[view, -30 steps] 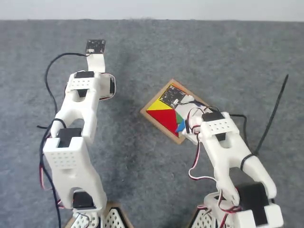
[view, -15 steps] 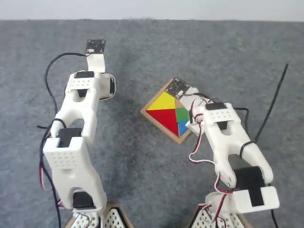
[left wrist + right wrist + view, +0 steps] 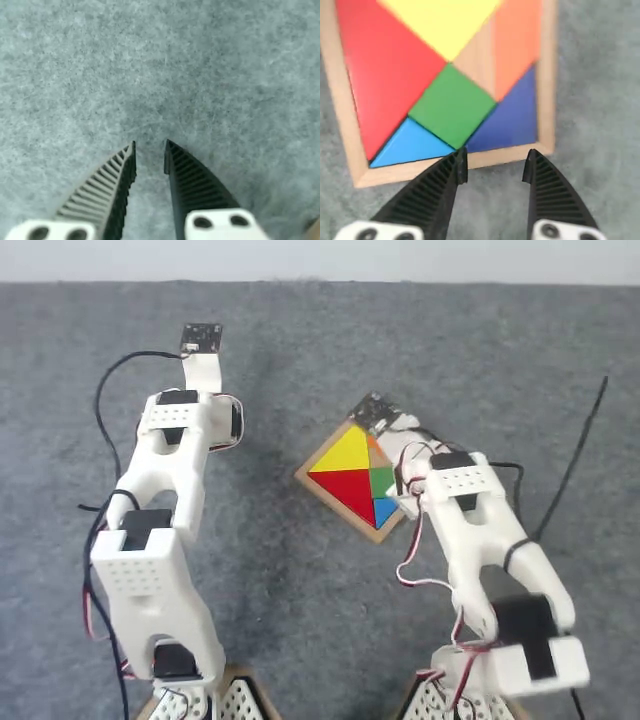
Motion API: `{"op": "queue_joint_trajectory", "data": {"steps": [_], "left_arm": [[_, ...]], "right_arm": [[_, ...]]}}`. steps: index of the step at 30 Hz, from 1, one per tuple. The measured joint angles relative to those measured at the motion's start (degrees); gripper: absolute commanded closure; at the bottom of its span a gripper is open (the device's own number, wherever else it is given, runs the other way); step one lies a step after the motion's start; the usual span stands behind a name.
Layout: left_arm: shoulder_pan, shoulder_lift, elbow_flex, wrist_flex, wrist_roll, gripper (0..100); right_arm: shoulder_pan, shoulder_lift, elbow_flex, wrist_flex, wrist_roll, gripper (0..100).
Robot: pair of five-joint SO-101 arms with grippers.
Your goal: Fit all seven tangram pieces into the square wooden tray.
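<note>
Parted right gripper (image 3: 495,155), seemingly over tray (image 3: 548,75)

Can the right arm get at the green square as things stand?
Probably yes: the right gripper hovers open at the tray rim, the green square just beyond its fingers, nothing between. Its flush fit may hinder gripping.

One tray (image 3: 548,75), six coloured pieces (image 3: 451,105) in it, maybe a seventh wood-toned one (image 3: 475,62), and two arms (image 3: 165,490).

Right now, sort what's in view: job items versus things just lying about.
Job: square wooden tray; yellow triangle, red triangle, green square, light-blue triangle, dark-blue triangle, orange slanted piece; right hand at its edge.
Just there: grey felt mat; left hand above it.
</note>
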State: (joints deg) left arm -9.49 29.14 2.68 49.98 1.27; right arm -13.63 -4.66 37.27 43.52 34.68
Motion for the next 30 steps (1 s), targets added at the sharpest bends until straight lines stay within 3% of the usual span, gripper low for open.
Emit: {"op": "queue_joint_trajectory", "data": {"steps": [7, 10, 17, 30], "left_arm": [[0.0, -3.7, 8.0, -5.4, -4.5, 98], [0.0, -11.5, 17.7, -12.4, -4.6, 98], [0.0, -37.7, 45.4, -27.2, -4.7, 98], [0.0, -84.7, 83.4, -30.8, -5.1, 98]], "right_arm": [[-0.3, -19.7, 4.5, 5.5, -7.1, 99.5], [-0.1, -30.2, 11.3, 7.6, -9.1, 95.7], [7.3, -51.0, 26.9, 15.9, -9.6, 99.1], [17.1, -86.2, 50.8, 21.4, -9.7, 99.1]]}}
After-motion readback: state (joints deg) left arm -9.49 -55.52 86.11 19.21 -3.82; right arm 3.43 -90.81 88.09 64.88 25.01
